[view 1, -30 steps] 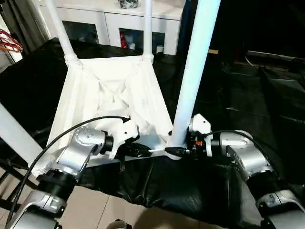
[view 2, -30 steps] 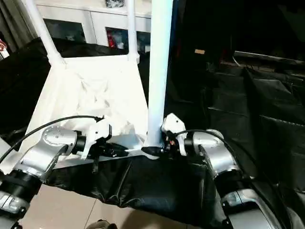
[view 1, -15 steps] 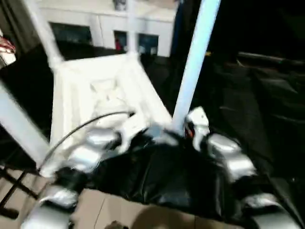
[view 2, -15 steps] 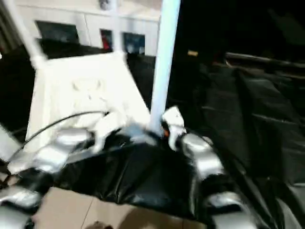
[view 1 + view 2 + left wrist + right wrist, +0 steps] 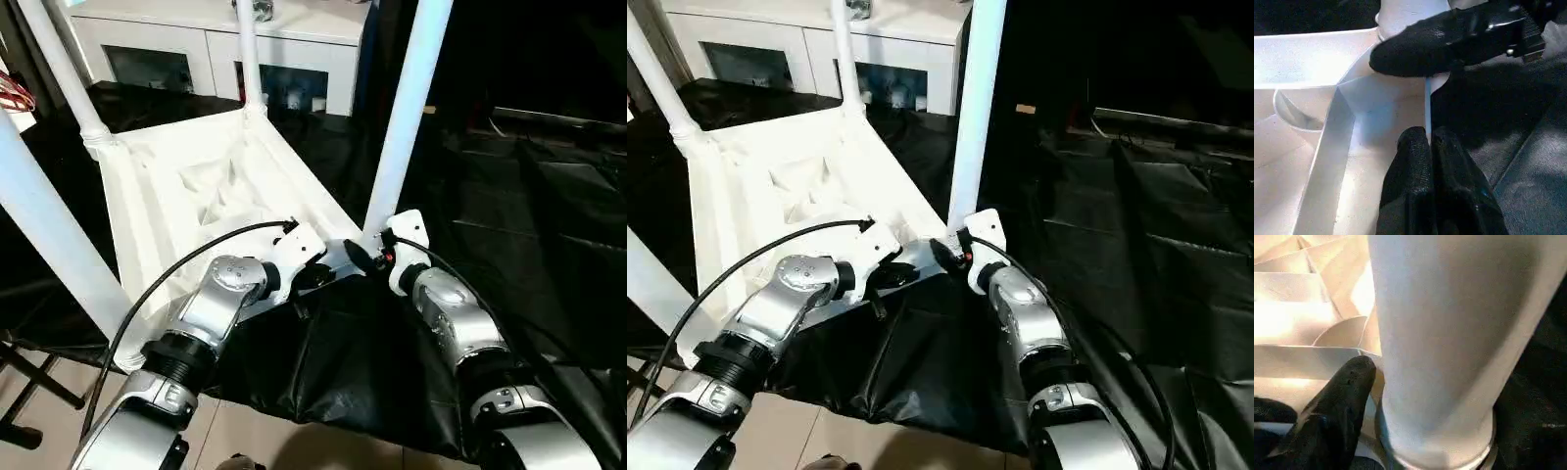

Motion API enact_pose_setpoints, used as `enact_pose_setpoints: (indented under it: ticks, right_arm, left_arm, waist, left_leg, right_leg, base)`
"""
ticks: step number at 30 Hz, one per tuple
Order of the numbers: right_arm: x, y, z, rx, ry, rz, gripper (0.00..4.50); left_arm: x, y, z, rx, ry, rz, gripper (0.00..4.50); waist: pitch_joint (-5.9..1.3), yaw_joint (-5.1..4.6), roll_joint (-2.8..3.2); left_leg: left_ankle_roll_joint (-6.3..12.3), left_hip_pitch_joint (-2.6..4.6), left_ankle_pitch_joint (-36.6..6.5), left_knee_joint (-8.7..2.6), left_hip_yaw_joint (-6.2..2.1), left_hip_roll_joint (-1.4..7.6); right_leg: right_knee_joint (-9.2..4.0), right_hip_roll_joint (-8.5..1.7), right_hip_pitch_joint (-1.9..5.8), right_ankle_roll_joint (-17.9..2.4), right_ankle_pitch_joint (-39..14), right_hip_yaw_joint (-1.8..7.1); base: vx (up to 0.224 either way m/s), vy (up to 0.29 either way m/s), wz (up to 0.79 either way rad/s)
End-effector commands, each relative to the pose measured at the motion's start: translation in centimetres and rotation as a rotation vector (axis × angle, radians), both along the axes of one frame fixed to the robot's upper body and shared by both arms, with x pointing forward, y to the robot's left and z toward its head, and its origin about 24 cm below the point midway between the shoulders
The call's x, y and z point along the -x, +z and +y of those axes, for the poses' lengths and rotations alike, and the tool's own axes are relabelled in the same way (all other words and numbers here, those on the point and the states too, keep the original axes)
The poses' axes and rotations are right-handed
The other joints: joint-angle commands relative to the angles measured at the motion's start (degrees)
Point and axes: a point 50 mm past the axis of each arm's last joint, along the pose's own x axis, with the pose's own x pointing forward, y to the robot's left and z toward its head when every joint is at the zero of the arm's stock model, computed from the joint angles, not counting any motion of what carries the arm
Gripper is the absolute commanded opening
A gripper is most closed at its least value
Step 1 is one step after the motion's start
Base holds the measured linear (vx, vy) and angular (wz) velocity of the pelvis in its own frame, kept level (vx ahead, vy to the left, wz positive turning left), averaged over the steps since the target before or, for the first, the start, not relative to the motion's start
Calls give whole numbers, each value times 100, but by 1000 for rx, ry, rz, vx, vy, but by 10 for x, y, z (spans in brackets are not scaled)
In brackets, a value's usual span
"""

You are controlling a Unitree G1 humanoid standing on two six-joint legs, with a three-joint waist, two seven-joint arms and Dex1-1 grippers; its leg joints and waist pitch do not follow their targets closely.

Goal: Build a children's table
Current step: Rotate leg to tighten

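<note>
— Both my arms have swung in toward each other since a second ago. My left gripper (image 5: 328,275) and my right gripper (image 5: 361,257) now meet at the near corner of the children's table (image 5: 201,186).

— Where is the table?

— It lies upside down on the black sheet (image 5: 509,196), ribs up. Four white legs stick up from its corners. The near right leg (image 5: 402,117) stands right beside my right gripper.

— What is your left gripper doing?

— It is pinched tight on the thin white rim (image 5: 1427,105) of the table top, one black finger (image 5: 1410,166) on each side.

— And the right one?

— One black finger (image 5: 1339,401) touches the rib next to the fat bottom of that leg (image 5: 1444,333). Its jaws stand partly open, but I cannot tell if it grips anything.

— What is behind?

— A white cabinet with glass doors (image 5: 216,49).
</note>
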Motion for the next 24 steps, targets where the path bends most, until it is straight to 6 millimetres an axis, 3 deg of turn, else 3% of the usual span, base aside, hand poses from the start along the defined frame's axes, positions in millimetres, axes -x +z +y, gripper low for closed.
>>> enact_pose_setpoints:
  ticks: [1,5,13,17,19,23,24]
  right_arm:
    - [0,6,8,-12,102,-4,403]
    - [0,11,-4,28,154,-28,436]
    - [14,24,-26,101,456,-70,436]
    - [19,26,-30,105,531,-64,436]
    - [25,24,-33,121,610,-38,436]
    - [29,24,-33,113,672,-21,436]
    - [29,24,-33,113,672,-21,410]
  left_arm:
    - [3,12,-8,59,-82,-46,0]
    - [6,11,0,60,-113,-36,0]
    - [25,12,12,87,-307,22,0]
    - [27,13,15,83,-337,24,0]
    - [30,15,20,77,-368,34,0]
    - [33,16,28,64,-388,52,0]
    - [33,16,28,64,-388,52,0]
  waist:
    - [-375,6,10]
    - [-383,-2,1]
    - [-394,55,-6]
    - [-382,79,-21]
    - [-377,101,-60]
    - [-385,135,-22]
    - [-382,125,-30]
  left_leg:
    - [-42,113,-1686,-478,-157,264]
    - [13,108,-1525,-461,-142,267]
    - [256,108,-1220,-416,-107,276]
    - [242,118,-1292,-423,-108,289]
    - [235,113,-1297,-423,-105,290]
    - [237,111,-1254,-424,-116,297]
    - [235,105,-1258,-428,-113,296]
  right_leg:
    - [-472,-315,240,-1024,-1584,296]
    - [-437,-305,242,-1134,-1312,299]
    - [-364,-286,261,-1352,-803,300]
    - [-382,-296,254,-1335,-1051,303]
    - [-391,-300,259,-1306,-1147,304]
    - [-370,-303,250,-1314,-1144,297]
    - [-374,-299,252,-1320,-1140,298]
  base:
    - [0,0,0]
    - [0,0,0]
    - [0,0,0]
    - [0,0,0]
    - [0,0,0]
    - [0,0,0]
    - [0,0,0]
